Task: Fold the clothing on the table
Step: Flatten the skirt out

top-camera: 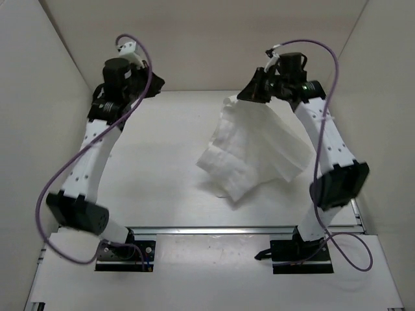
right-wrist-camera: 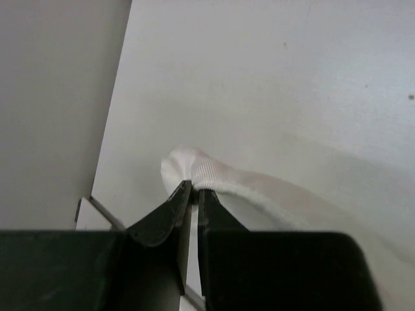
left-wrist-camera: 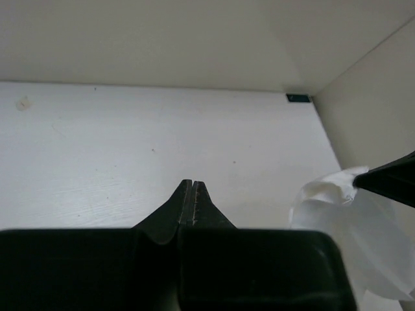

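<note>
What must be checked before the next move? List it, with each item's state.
1. Right claw shut on clothing: ok, it pinches a bunched edge.
2. Clothing clear of table: cannot tell; it hangs from the right claw and its lowest part may touch.
3. Clothing spread flat for folding: not ok, it hangs bunched.
4. Left claw free of clothing: ok, it holds nothing and the clothing lies off to its right.
5. Left claw open for a grasp: not ok, it is shut.
</note>
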Controlling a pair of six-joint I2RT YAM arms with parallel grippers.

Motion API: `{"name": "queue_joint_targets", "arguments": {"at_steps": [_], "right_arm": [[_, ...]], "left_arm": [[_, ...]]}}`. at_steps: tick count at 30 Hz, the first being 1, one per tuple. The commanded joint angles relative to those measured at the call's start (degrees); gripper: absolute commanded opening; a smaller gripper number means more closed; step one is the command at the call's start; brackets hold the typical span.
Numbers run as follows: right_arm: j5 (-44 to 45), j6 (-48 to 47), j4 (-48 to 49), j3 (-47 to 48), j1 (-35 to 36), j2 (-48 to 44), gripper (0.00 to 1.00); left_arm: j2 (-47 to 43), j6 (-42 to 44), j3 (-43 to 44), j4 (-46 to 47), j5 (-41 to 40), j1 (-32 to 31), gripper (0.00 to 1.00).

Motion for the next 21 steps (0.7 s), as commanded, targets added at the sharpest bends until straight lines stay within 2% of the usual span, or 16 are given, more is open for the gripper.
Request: {"name": "queue_joint_targets", "arguments": {"at_steps": [1,3,4,5,6,7,8,9,11,14,21], "right_arm": [[-0.81,-3.11,-6.06,16.95,1.44,7.02,0.0],[3.22,-4.08,-8.11,21.12,3.46,9.6,0.0],[3.93,-4.43,-8.55,20.88,4.86,9.52,0.0],[5.42,-4.43,-7.07,18.7,5.4,8.82,0.0],[5.43,-4.26,-6.27,17.54,5.49,7.6,0.0],[5.35,-4.17,-3.92,14.23,5.75,6.54,0.0],[5.7,-3.65,-2.67,11.76,5.67,5.05,0.0],[6.39,-3.56,-2.23,10.51,5.67,3.73,0.0],[6.23,-3.46,-0.39,7.0,5.58,1.89,0.0],[5.18,-2.94,1.2,3.92,4.53,-0.32,0.0],[3.95,-1.27,3.75,-0.83,4.44,-3.66,0.0]], "left_arm": [[5.71,1.08,5.57,-4.66,3.82,-0.23,0.0],[4.06,-1.63,-0.47,-1.34,6.98,-1.02,0.0],[1.87,-4.26,-7.11,2.16,7.43,-1.29,0.0],[0.89,-5.59,-10.65,4.29,9.61,-1.03,0.05],[-1.82,-9.08,-19.04,10.48,12.42,-0.5,0.12],[-4.11,-12.33,-27.31,17.77,13.66,0.11,0.32],[-5.35,-12.72,-34.09,23.84,15.68,0.03,0.38],[-7.45,-13.24,-37.03,26.25,16.05,-0.49,0.4],[-9.75,-12.55,-46.24,35.21,12.82,-2.08,0.54],[-10.55,-9.82,-53.82,42.69,5.53,-5.68,0.6],[-8.17,-7.01,-63.41,57.29,-0.19,-12.62,0.69]]}}
